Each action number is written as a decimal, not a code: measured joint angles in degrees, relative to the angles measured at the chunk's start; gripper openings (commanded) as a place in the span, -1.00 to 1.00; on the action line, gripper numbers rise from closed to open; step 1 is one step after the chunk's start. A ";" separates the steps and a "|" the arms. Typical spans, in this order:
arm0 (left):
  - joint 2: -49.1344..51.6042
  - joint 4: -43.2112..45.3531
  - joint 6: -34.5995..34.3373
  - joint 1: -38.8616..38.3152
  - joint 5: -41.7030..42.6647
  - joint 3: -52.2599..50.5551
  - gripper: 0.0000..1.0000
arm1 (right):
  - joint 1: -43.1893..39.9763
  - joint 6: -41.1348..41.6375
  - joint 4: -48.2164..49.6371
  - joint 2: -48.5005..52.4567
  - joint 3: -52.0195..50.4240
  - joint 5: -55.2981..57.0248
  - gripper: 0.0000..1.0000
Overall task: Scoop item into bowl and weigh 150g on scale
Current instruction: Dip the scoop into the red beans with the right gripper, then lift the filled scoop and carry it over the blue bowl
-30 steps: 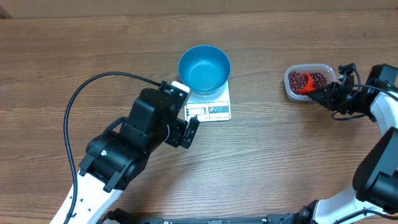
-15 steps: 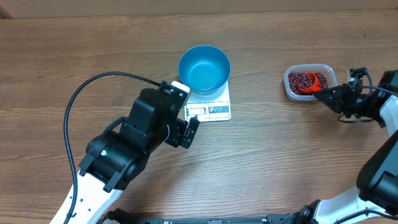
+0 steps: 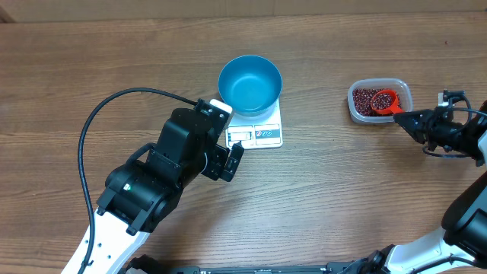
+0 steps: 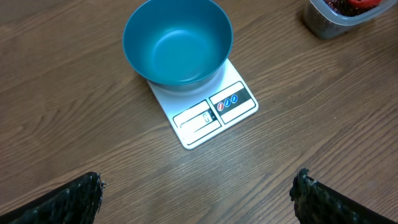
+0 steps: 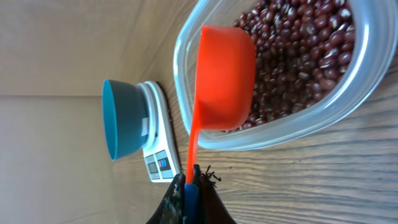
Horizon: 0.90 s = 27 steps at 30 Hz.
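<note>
Left gripper (image 4: 196,202) lower left, jaws wide, holding nothing. Bowl (image 3: 249,82) centre, seated on scale (image 3: 262,133), empty. Beans (image 3: 367,99) upper right in tub (image 3: 403,95) (loose, light, prone to roll): lift by scoop (image 3: 384,100) only, kept level. Right gripper (image 3: 415,122) far right, clamped on scoop handle.

table (image 3: 91,61): brown wood-grain top, boards running left to right, matte finish; fills the overhead view.

lying directly on it:
- scale (image 3: 266,134): one, flat, white, rectangular; display window and label panel along its front edge; stands near the middle of the table, flat on the wood.
- tub (image 3: 405,87): one, clear plastic, rounded-rectangular, upright; stands at the right side, well apart from the scale.
- cable (image 3: 99,125): one, black, looping over the left half; contact with the wood cannot be told.
</note>
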 measured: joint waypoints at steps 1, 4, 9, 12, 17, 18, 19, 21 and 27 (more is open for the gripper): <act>0.00 0.00 0.00 0.00 0.00 0.00 0.99 | -0.09 -0.02 -0.20 0.00 0.00 -0.48 -0.93; 0.00 0.00 0.00 0.00 0.00 0.00 0.99 | -0.11 -0.28 -0.55 0.00 0.00 -2.32 -0.93; 0.00 0.00 0.00 0.00 -0.02 0.00 0.99 | -0.15 -0.87 -1.31 0.00 0.00 -6.82 -0.93; 0.00 0.00 0.00 0.00 0.00 0.00 0.99 | -0.15 -1.11 -2.01 0.00 0.00 -9.99 -0.93; 0.00 0.00 0.00 0.00 0.00 0.00 0.98 | 0.11 -1.29 -3.30 0.00 0.00 -14.93 -0.93; 0.00 0.00 0.00 0.00 0.00 0.00 0.99 | 0.24 -1.38 -3.43 0.00 0.00 -15.63 -0.93; 0.00 0.00 0.00 0.00 0.00 0.00 0.99 | 0.44 -1.33 -3.50 0.00 0.00 -16.13 -0.93; 0.00 0.00 0.00 0.00 0.00 0.00 0.99 | 1.31 -1.36 -3.89 0.00 0.00 -17.05 -0.93; 0.00 0.00 0.00 0.00 0.00 0.00 0.99 | 7.28 -1.46 -4.13 0.00 0.00 -19.21 -0.93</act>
